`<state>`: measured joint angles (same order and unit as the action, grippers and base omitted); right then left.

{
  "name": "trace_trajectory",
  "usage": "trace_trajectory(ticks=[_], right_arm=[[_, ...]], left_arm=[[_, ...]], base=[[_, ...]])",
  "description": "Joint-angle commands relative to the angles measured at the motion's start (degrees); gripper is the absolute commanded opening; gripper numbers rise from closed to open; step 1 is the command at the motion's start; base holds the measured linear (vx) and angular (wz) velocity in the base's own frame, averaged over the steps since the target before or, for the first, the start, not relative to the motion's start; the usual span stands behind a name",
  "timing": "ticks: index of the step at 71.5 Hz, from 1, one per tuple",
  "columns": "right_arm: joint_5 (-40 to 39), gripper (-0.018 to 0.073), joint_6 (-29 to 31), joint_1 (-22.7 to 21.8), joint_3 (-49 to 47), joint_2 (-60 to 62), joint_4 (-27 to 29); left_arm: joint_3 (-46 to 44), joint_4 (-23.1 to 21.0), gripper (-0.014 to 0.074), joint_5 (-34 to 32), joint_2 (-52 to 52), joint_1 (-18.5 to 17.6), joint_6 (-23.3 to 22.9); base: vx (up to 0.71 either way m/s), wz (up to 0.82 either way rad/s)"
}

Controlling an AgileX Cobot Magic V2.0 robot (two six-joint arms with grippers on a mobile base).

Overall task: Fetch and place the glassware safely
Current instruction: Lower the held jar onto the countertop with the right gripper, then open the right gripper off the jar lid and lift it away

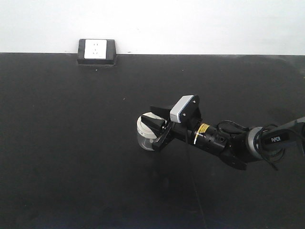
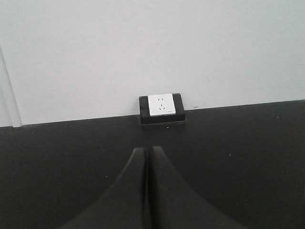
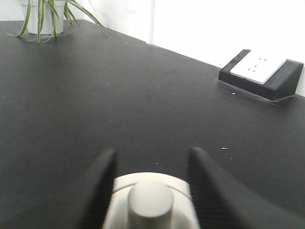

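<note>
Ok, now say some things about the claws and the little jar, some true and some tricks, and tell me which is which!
1. The right claw has a finger on each side of the glass jar. True.
2. The left claw is wide open. False: its fingers are pressed together with nothing between them.
3. The jar's lid is bright red. False: it is cream-white with a round knob.
4. A socket box with a white face sits on the black table. True.
5. A green plant shows in the right wrist view. True.
</note>
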<state>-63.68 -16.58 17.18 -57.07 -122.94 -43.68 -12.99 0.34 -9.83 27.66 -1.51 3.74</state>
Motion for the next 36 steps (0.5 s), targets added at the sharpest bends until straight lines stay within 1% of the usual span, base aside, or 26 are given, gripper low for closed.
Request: trace_trajectory(ticks=[1,7,13,21,26,36], right_arm=[[-3.6,0.05,0.5,-0.3,-1.3,3.2,1.7],[-3.3,0.0578,0.5,-0.3,-1.3,3.2,1.9],[-3.4,0.0624,0.5,-0.3,-1.3,3.2,1.9],[-3.5,0.0624,0.0,-0.3,-1.3,3.6,1.9],[-2.9,0.0612,-1.0,-0.3,-1.3,4.1,1.9],[-1.4,0.0578,-1.1,-0.3,-1.0,5.9,1.6]], left_arm=[[-1.6,-0.3,-0.0007,-4.1,0.1,0.0,-0.4],[-1.6,-0.3,-0.0007,-4.1,0.1,0.0,-0.4],[-1.6,-0.3,-0.0007,-4.1,0.1,0.0,-0.4],[-1.6,-0.3,-0.0007,-4.1,0.1,0.0,-0.4],[-1.6,-0.3,-0.0007,-4.1,0.1,0.0,-0.4],[-1.6,-0.3,-0.0007,-4.1,0.1,0.0,-0.4]], base=[[0.0,0.0],[0.0,0.0],[0.0,0.0],[0.0,0.0],[0.0,0.0],[0.0,0.0]])
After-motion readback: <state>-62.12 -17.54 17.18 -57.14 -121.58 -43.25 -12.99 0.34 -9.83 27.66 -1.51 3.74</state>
